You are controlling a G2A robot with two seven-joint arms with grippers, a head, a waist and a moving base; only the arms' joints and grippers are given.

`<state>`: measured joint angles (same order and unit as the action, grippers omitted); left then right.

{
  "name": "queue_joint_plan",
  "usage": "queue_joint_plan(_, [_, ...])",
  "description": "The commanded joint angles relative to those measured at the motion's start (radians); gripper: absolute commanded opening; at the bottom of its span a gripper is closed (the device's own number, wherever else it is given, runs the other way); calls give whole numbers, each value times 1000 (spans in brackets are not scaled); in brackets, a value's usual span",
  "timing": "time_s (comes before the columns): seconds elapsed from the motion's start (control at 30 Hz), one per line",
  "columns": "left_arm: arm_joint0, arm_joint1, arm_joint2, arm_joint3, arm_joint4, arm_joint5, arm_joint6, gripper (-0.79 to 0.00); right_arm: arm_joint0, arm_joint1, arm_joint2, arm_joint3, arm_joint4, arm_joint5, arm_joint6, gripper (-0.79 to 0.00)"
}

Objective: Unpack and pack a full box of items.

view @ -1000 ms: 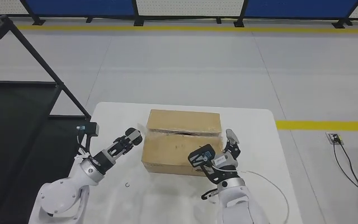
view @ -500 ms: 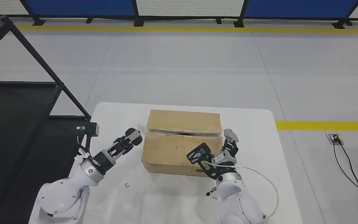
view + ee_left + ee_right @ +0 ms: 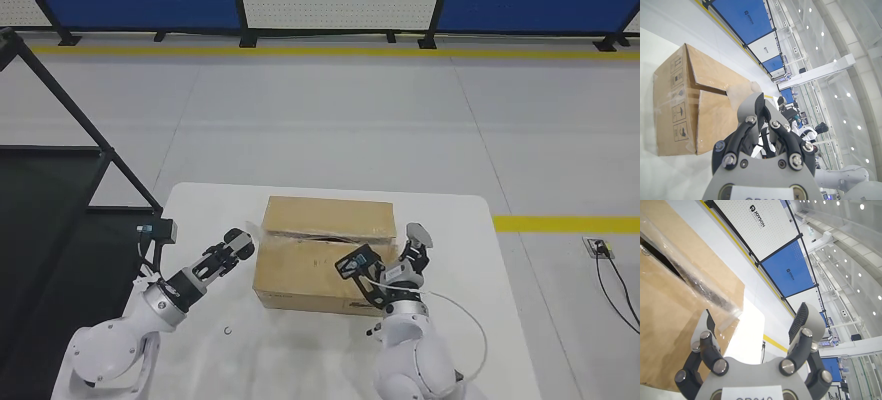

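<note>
The right gripper (image 3: 755, 315) stands wide open and empty. Over the last second it has edged a little farther along the end of the cardboard box (image 3: 325, 245). The box's taped corner now lies just ahead of one finger (image 3: 704, 322), and the other finger stands clear of the cardboard. The left gripper (image 3: 761, 99) has not moved: its jaws are closed pad to pad on nothing, with the opposite end of the box just beyond their tips (near, though contact is hard to judge). The box stays put on the white table (image 3: 200, 215), its top flaps folded down with a dark slit between them.
</note>
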<state>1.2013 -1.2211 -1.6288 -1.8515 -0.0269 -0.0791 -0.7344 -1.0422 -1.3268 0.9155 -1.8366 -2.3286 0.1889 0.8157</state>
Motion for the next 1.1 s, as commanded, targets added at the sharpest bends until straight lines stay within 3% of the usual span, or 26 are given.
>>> queue_joint_plan(0.0, [0,0,0,0,0,0,0,-785,2,-5,5,4,1,5,-3,0])
queue_joint_plan(0.33, [0,0,0,0,0,0,0,-785,-28,-20,27,-14,-12,-116,0,0])
queue_joint_plan(0.8, [0,0,0,0,0,0,0,-785,31,-67,37,59,-46,5,8,0])
queue_joint_plan(1.07, [0,0,0,0,0,0,0,-785,49,-86,75,68,-5,9,-11,0])
